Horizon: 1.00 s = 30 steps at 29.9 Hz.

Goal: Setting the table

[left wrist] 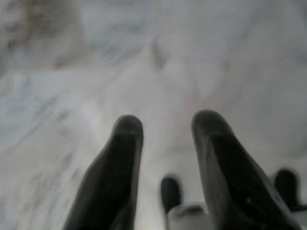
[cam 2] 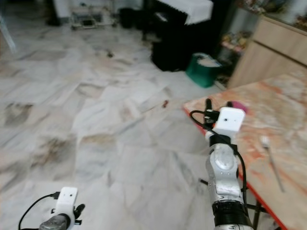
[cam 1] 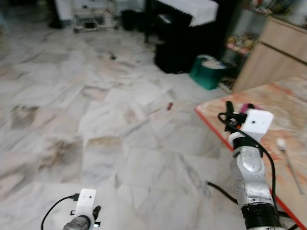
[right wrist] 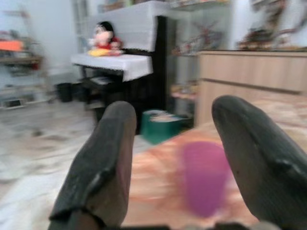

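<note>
Right fingers (right wrist: 103, 172): standing wide apart, gripping nothing; the purple cup is showing in the gap between them, blurred.
Right gripper (right wrist: 170, 158): hovering at the far left corner of the table, raised on its silver arm, pointing across the tabletop towards the cup.
Purple cup (right wrist: 205, 177): standing upright on the table just beyond the right gripper (contact with the fingers cannot be told; it appears apart from them). In the head views it is showing as a pink-purple patch (cam 2: 238, 106) behind the white wrist housing.
Fork (cam 1: 289, 160): lying flat on the tabletop, prongs away from the robot, well to the right of the right arm.
Table (cam 1: 288, 103): orange-and-cream marbled top with a red edge, occupying the right of the scene.
Left fingers (left wrist: 120, 167): standing parted with a clear gap, holding nothing.
Left gripper (left wrist: 165, 143): hanging low at the robot's left side, pointing down at the floor.
Floor (cam 1: 96, 120): pale marbled tiles, slightly blurred.
Green bin (cam 1: 207, 72): sitting on the floor beyond the table corner, beside a black piano (cam 1: 182, 33) draped with a white cloth.
Wooden cabinet (cam 1: 276, 52): standing behind the table.
Plush doll (right wrist: 103, 38): sitting on the white cloth.
</note>
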Tool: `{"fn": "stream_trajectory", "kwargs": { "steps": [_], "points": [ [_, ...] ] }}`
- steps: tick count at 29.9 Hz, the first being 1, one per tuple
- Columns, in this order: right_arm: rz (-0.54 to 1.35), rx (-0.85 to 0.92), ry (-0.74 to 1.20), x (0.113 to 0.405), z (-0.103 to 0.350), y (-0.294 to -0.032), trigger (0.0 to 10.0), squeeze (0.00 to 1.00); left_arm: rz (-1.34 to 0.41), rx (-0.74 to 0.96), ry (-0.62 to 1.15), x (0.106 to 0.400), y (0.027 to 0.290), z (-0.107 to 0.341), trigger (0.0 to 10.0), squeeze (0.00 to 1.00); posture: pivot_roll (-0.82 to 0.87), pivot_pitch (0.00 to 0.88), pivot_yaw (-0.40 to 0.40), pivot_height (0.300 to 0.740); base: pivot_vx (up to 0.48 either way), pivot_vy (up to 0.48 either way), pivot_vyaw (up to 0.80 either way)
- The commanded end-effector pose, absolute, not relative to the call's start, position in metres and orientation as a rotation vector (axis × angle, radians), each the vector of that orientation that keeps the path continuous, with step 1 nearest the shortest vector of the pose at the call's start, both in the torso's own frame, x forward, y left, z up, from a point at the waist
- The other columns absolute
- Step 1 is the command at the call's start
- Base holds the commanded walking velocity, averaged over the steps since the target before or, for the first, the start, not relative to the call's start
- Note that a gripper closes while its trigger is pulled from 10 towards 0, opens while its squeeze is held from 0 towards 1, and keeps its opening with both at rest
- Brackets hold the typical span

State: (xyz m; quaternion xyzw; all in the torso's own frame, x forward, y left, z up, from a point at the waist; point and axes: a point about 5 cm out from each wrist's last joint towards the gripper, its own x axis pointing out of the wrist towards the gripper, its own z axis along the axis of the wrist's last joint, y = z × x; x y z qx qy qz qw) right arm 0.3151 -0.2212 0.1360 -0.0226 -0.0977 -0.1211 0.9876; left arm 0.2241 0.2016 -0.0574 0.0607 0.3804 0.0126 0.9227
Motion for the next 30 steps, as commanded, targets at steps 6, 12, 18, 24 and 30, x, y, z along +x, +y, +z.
{"fn": "stream_trajectory", "kwargs": {
  "steps": [6,12,18,24,30],
  "points": [
    [-0.247,-0.029,-0.202,0.317,0.1387,-0.2198,10.0,0.0,0.017,0.132,0.794,0.2209,0.1997,-0.0599,10.0,0.0,0.07,0.0,-0.061,0.74,0.049,0.0,0.0],
    [-0.25,-0.03,-0.203,0.3169,0.139,-0.221,10.0,0.0,0.017,0.124,0.792,0.2211,0.1992,-0.0598,10.0,0.0,0.07,0.0,-0.061,0.74,0.0,0.0,0.0],
    [-0.248,-0.029,-0.2,0.3166,0.1385,-0.2202,10.0,0.0,0.006,0.122,0.8,0.2195,0.1979,-0.0611,10.0,0.0,0.06,0.0,-0.06,0.74,0.0,0.0,0.0],
    [-0.245,-0.029,-0.195,0.3166,0.1377,-0.2196,10.0,0.0,-0.002,0.142,0.805,0.2182,0.1978,-0.0618,10.0,0.0,0.06,0.0,-0.06,0.74,0.0,0.0,0.0],
    [-0.246,-0.03,-0.191,0.3171,0.1378,-0.2196,10.0,0.0,-0.001,0.145,0.804,0.2184,0.198,-0.0617,10.0,0.0,0.07,0.0,-0.062,0.74,0.0,-0.306,0.0]
  ]
}}
